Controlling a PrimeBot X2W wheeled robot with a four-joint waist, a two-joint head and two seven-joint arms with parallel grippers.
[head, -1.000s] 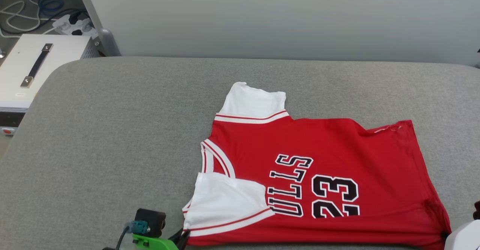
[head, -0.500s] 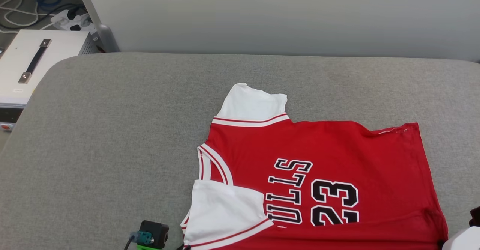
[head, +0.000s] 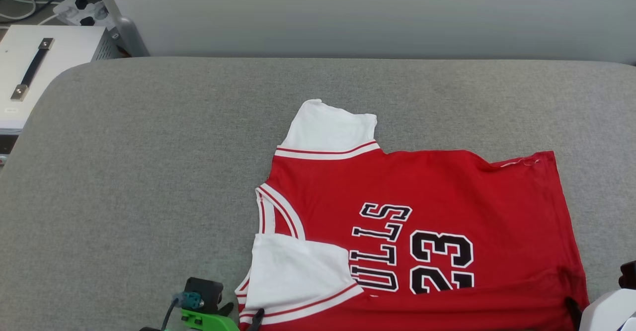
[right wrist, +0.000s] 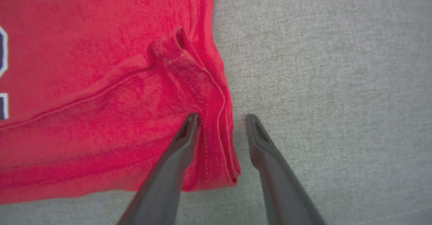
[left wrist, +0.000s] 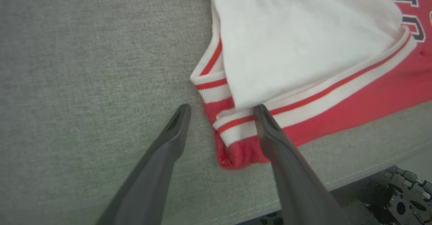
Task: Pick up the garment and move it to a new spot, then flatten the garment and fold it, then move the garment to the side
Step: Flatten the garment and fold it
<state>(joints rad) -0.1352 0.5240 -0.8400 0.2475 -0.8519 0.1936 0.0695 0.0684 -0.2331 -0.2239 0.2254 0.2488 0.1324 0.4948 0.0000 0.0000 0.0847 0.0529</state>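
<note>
left jaws: open, fingers well apart. The left gripper (left wrist: 221,107) straddles the near collar-side corner of the garment (left wrist: 303,32), with one finger over the striped trim and the other over bare grey worktop (left wrist: 84,66).
right jaws: open. The right gripper (right wrist: 222,116) straddles the near hem-side corner, with one finger over the red cloth and the other over bare worktop.
tip contact: cannot tell whether the fingertips press the cloth or the surface.
garment: lies flat along the worktop's near edge, right of middle, collar toward the left edge and hem toward the right edge.
garment fold: the near long side is turned up over the front, cutting off the lettering; "ULLS 23" reads sideways.
sleeves: the near white sleeve is laid over the red front; the far sleeve points at the far edge.
worktop: grey fabric, bare across the left half and the far strip.
beyond far-left corner: white box (head: 35,72) with a black handle, and a power strip (head: 74,10) with cables.
</note>
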